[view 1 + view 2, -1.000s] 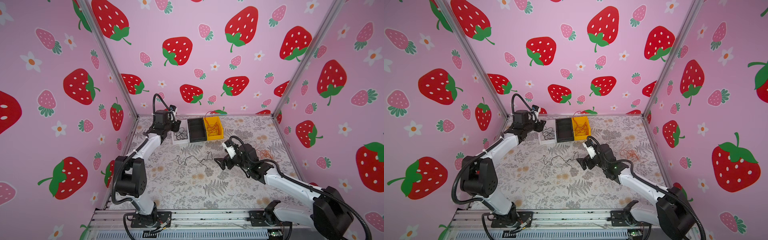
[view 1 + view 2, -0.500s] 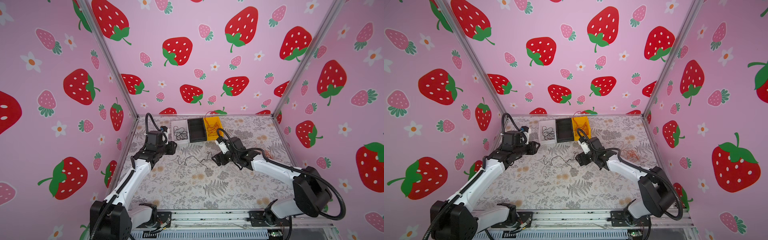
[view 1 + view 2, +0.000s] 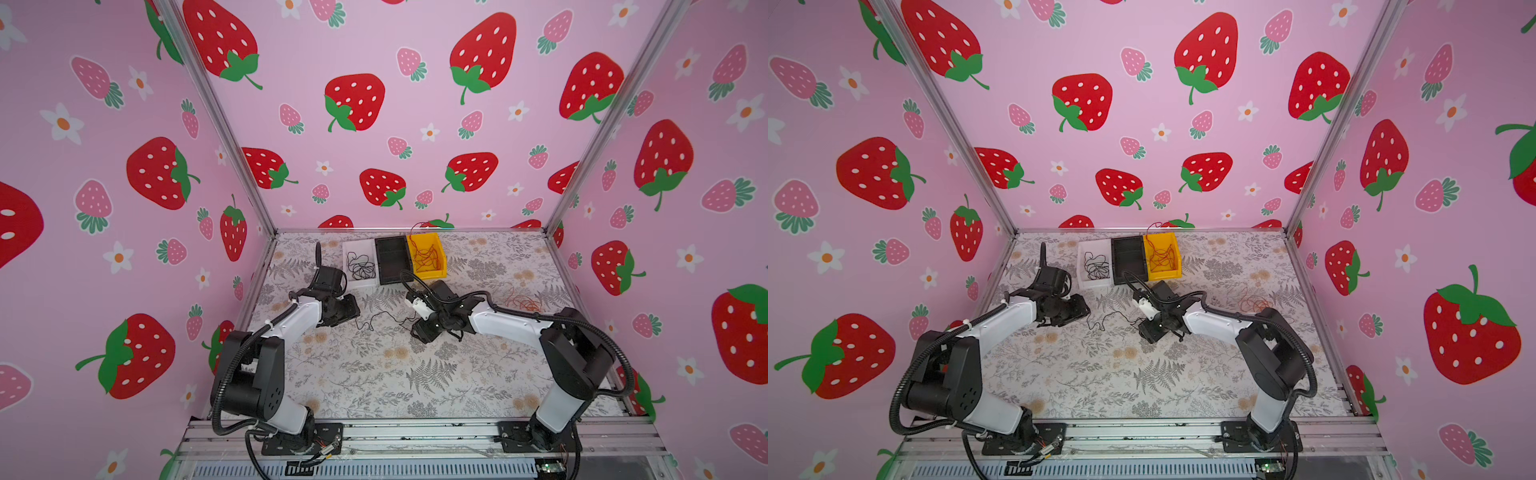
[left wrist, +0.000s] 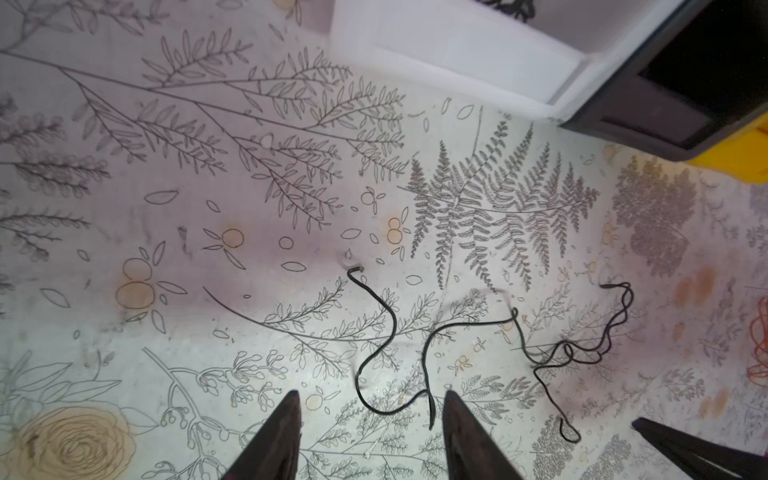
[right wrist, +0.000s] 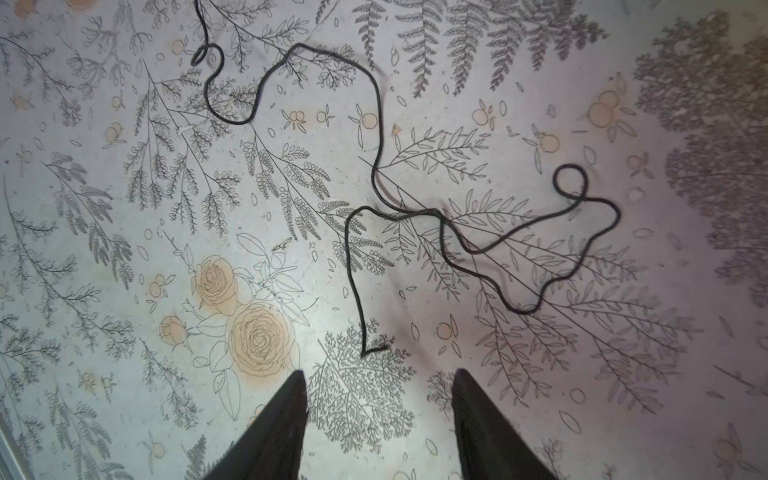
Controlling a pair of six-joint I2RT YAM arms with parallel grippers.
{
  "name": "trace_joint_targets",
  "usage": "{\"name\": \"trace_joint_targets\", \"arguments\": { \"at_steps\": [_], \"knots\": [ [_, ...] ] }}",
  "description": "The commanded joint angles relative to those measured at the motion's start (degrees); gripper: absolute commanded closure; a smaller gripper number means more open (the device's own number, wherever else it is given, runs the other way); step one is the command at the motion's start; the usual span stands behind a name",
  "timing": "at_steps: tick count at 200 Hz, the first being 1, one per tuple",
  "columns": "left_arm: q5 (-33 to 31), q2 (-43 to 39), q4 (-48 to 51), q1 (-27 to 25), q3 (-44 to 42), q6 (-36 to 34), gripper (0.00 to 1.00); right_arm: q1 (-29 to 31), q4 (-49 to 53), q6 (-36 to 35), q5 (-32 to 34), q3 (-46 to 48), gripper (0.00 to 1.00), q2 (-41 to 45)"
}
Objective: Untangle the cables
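Because the thin black wire [image 5: 376,124] lies loose in kinked loops on the floral-printed bench [image 3: 374,374] between the arms, the left claw [image 4: 370,395] and right claw [image 5: 379,371] hover at its opposite ends, both spread and pinching nothing, apparently ready to draw it straight.

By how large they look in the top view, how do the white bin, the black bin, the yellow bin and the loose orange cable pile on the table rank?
1. The white bin, black bin and yellow bin look nearly alike, so I do not rank them.
2. The orange cable pile looks smallest.
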State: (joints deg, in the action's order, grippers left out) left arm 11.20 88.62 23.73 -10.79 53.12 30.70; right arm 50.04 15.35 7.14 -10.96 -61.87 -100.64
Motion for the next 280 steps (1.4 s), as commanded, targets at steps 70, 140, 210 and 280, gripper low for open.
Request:
{"name": "trace_joint_targets", "arguments": {
  "at_steps": [70,140,210,280],
  "knots": [
    [2.76,10.67,1.06,-0.20,9.94,5.06,0.50,1.73,4.81,-2.39,1.20,-4.56,0.47,-6.15],
    [4.50,15.13,2.90,0.27,12.41,5.30,0.58,1.73,4.66,-2.74,1.67,-5.34,0.68,-7.73],
    [7.20,15.81,1.74,1.38,11.55,5.33,0.93,1.64,3.91,-2.61,3.31,-4.34,0.88,-5.80],
    [7.54,5.07,2.34,4.22,12.07,3.69,1.00,-5.98,1.27,-1.23,6.26,3.80,0.99,9.97]
  ]
}}
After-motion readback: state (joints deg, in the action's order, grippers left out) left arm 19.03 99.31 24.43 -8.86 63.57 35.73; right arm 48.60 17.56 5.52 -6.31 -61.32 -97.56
